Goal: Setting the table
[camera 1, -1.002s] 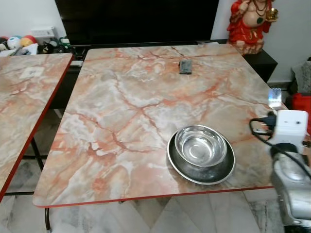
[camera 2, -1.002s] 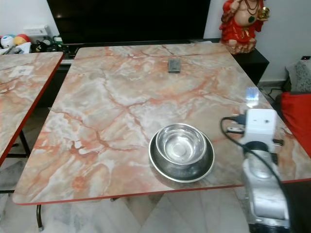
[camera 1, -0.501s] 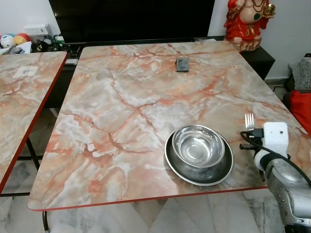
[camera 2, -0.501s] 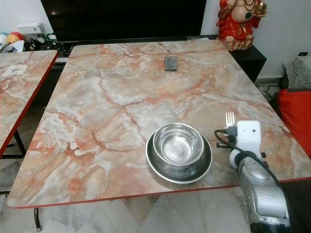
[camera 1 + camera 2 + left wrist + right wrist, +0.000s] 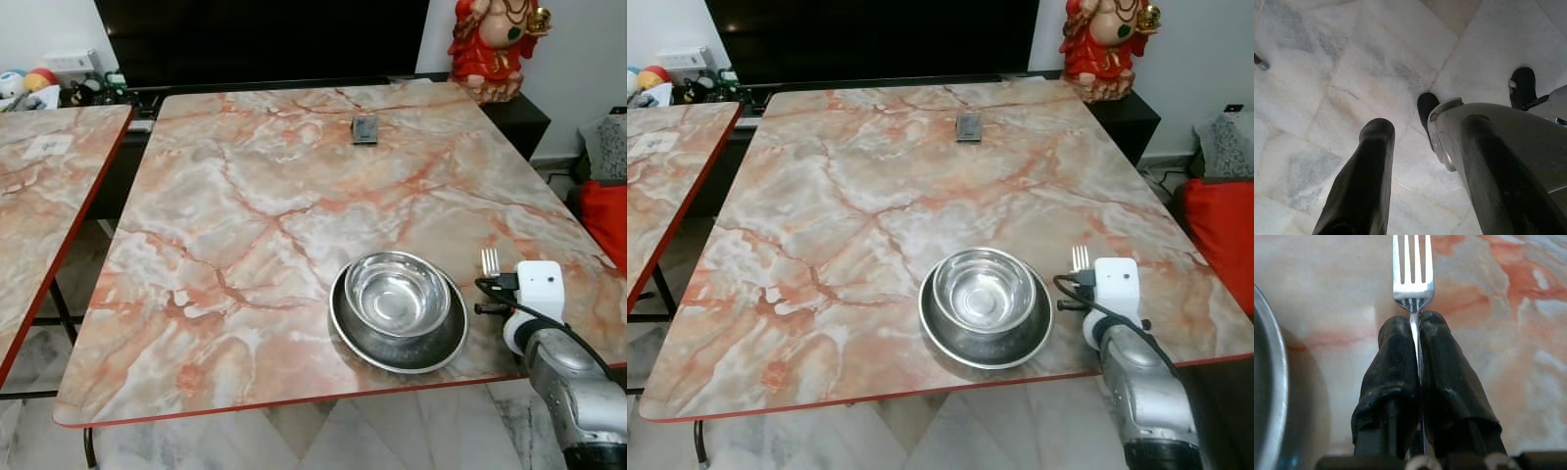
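Note:
A steel bowl (image 5: 397, 294) sits inside a steel plate (image 5: 364, 338) near the front edge of the marble-patterned table (image 5: 274, 196). Just right of the plate, my right gripper (image 5: 1418, 325) is shut on a silver fork (image 5: 1412, 269), its tines (image 5: 490, 260) pointing toward the far side of the table, low over the tabletop. The plate's rim (image 5: 1268, 382) lies close beside the fingers (image 5: 1396, 362). My left gripper (image 5: 1422, 142) hangs open over the floor, nothing between its fingers.
A small dark flat object (image 5: 364, 129) lies at the table's far middle. A second marble table (image 5: 39, 196) stands to the left. A red statue (image 5: 493, 44) and a dark TV unit are behind; a red cushion (image 5: 600, 211) is at the right.
My right arm has come down and in toward the plate, bringing the fork from high at the table's right edge to just beside the plate. The camera shifted slightly.

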Robot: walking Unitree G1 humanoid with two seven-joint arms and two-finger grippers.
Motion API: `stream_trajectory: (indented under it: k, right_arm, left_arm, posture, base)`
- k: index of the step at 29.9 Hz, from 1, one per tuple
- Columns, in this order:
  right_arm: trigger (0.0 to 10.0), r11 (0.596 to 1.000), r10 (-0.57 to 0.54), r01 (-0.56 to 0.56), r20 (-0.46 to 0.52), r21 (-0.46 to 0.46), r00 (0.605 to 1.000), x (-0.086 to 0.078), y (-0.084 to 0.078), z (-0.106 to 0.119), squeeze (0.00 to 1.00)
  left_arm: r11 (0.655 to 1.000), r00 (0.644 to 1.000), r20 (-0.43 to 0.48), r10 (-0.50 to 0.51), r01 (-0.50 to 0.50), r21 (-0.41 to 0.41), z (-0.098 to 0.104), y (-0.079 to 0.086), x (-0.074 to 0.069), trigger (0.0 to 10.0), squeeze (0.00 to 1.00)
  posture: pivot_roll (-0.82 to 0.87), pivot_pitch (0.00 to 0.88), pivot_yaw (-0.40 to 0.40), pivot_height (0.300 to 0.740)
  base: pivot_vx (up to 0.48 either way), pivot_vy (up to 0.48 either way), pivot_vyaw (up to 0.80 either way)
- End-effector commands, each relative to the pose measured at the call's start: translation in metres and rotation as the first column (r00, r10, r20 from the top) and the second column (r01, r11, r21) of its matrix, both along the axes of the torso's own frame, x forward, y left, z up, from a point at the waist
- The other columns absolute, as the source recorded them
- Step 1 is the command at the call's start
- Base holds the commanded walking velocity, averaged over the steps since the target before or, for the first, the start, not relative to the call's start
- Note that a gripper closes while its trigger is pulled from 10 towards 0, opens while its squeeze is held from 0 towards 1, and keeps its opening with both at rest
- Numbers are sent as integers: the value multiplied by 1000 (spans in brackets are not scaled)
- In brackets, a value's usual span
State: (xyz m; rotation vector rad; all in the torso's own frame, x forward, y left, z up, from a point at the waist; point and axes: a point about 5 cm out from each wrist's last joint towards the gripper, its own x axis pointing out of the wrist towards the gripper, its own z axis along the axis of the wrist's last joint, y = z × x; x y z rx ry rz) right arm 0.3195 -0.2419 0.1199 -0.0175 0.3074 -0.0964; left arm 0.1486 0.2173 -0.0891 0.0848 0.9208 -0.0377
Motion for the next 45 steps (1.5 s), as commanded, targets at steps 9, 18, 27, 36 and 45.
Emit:
stream_trajectory:
  k: [9,18,27,36,45]
  right_arm:
    - [10000,1000,11,-12,44,19,999,14,4,1,0]
    - [10000,1000,28,-28,45,5,999,28,8,-4,0]
    - [10000,999,32,-33,55,16,998,35,12,-4,0]
    - [10000,999,32,-32,58,3,998,36,10,-5,0]
    - [10000,1000,21,-21,50,-2,999,36,7,-7,0]
  left_arm:
    - [1000,999,-36,-1,2,5,-3,3,-9,10000,0]
    - [1000,999,-43,-7,7,3,-5,-2,-13,10000,0]
    - [1000,999,-45,-1,1,5,-4,-1,-9,10000,0]
    - [1000,999,-43,-3,3,4,-4,-1,-8,10000,0]
    - [1000,999,-45,-3,4,5,-4,2,-11,10000,0]
  posture:
    - [-58,158,14,740]
    - [-56,159,16,740]
    - [-48,160,19,740]
    - [-51,163,19,740]
    - [-50,165,20,740]
  base:
    - [0,0,0]
    - [0,0,0]
    - [0,0,0]
    - [0,0,0]
    - [0,0,0]
